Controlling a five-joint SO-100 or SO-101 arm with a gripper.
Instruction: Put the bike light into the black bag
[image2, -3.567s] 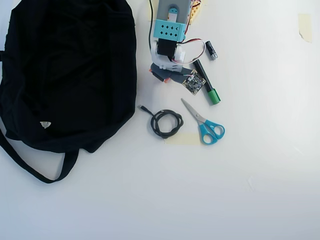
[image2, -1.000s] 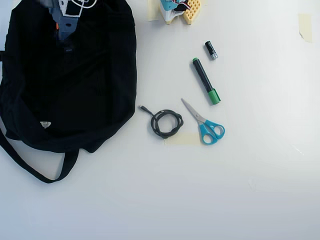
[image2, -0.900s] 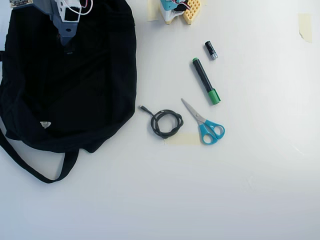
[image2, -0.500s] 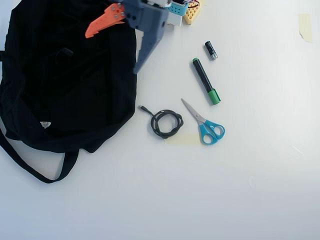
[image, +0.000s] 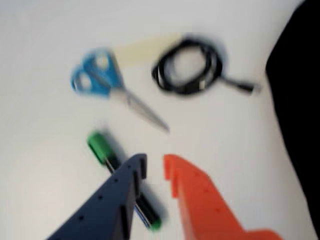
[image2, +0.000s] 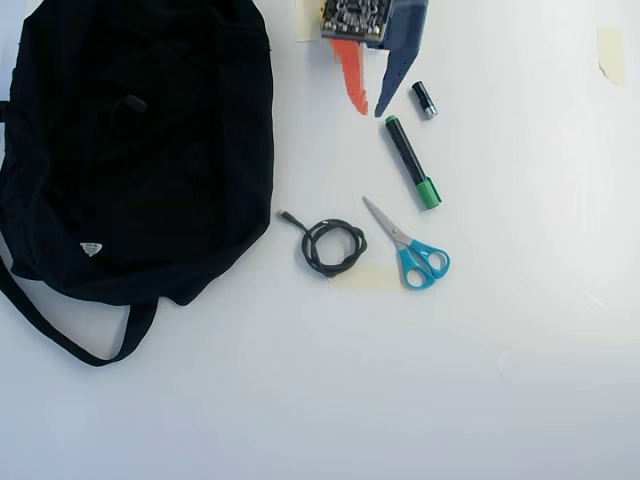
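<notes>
The gripper (image2: 372, 108) hangs at the far edge of the white table (image2: 480, 380) in the overhead view, its orange finger on the left and its dark blue finger on the right, the two spread apart with only bare tabletop between their tips — it pinches nothing. The wrist view shows the same spread fingers (image: 155, 165) rising from the bottom edge, blurred. In the overhead view the black bag (image2: 140, 150) fills the left side, a small white triangular tag (image2: 91, 248) on its near part and a long strap (image2: 70, 345) looping out toward the near left; on its fabric at the far side lies a small black block with a loop, the bike light (image2: 130, 105), though black on black makes it hard to read. Just right of the blue fingertip sits a short black battery (image2: 424, 100), and a green-capped marker (image2: 413, 163) lies beside it, nearer. In the wrist view that marker (image: 102, 150) passes under the blue finger. Blue-handled scissors (image2: 412, 250) lie near the middle, resting partly on a strip of pale tape (image2: 365, 277), with a coiled black cable (image2: 330, 245) just to their left — between scissors and bag.
</notes>
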